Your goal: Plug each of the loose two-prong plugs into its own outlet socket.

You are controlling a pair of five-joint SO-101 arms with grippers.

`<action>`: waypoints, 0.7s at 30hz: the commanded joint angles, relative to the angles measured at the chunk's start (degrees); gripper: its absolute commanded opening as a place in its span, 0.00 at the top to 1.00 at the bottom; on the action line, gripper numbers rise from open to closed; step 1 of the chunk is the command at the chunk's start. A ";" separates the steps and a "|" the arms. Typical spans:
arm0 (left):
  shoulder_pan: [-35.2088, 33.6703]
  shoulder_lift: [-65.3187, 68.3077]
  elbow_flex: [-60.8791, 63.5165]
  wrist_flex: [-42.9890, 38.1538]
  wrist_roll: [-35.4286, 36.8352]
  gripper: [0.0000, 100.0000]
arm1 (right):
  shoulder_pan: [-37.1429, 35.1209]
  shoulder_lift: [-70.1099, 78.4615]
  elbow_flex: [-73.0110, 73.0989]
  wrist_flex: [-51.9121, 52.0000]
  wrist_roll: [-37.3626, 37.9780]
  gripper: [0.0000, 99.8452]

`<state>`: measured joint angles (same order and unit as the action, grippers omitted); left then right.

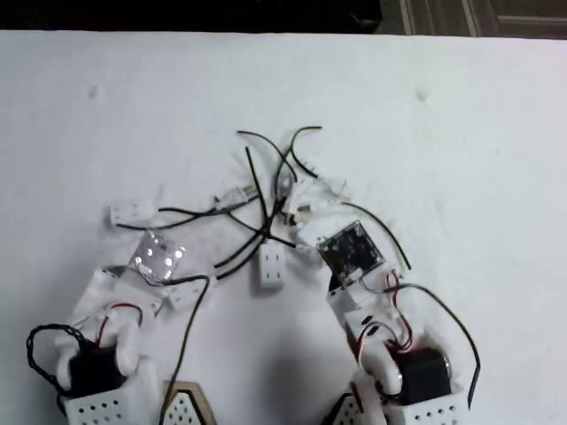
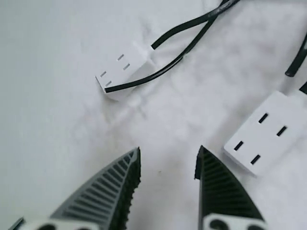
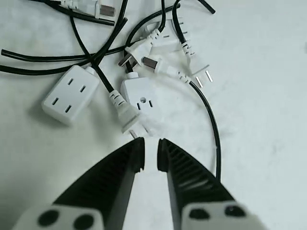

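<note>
The right gripper (image 3: 151, 146) hangs low over the table (image 3: 268, 120) with its jaws narrow, a slim gap between them and nothing in it. Just past its tips lies the near plug (image 3: 128, 115). It is white, its two prongs point back toward the gripper, and its black cord runs away from it. The plug's body rests against the edge of the small outlet (image 3: 142, 96), which lies face up. The double outlet (image 3: 71, 93) sits to one side, close by but apart, with four slots facing up. Beyond these a cluster of loose plugs (image 3: 144, 52) lies tangled together, none of them in a socket. One more, the stray plug (image 3: 199, 71), lies just beside the cluster with bare prongs. The left gripper (image 2: 169, 155) is held wide with nothing in it, over bare table. The side outlet (image 2: 264, 136) lies a little beyond one fingertip, slots up and untouched. Farther off is the far outlet (image 2: 122, 72), also slots up, with a black cord (image 2: 168, 67) lying along its side. From the high view both arms sit at the table's near edge, with the knot of cords (image 1: 266, 177) between and beyond them.
</note>
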<state>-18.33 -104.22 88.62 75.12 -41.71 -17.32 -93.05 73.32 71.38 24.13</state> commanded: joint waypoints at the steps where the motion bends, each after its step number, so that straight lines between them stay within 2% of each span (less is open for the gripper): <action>1: -0.40 -0.31 1.67 -1.14 0.70 0.81 | 0.31 14.81 -9.32 0.13 0.70 0.88; 6: -0.13 -0.31 3.78 -2.29 0.44 0.81 | -3.65 38.64 -20.84 0.04 0.70 0.83; 12: -0.31 -0.31 4.31 -2.73 0.35 0.81 | -6.64 62.81 -34.46 0.04 0.79 0.82; 21: -0.31 -0.31 5.01 -2.90 0.35 0.81 | -6.73 84.18 -45.10 0.04 0.97 0.82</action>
<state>-18.33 -104.57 93.36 73.45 -41.71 -23.74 -12.44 32.00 71.38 24.57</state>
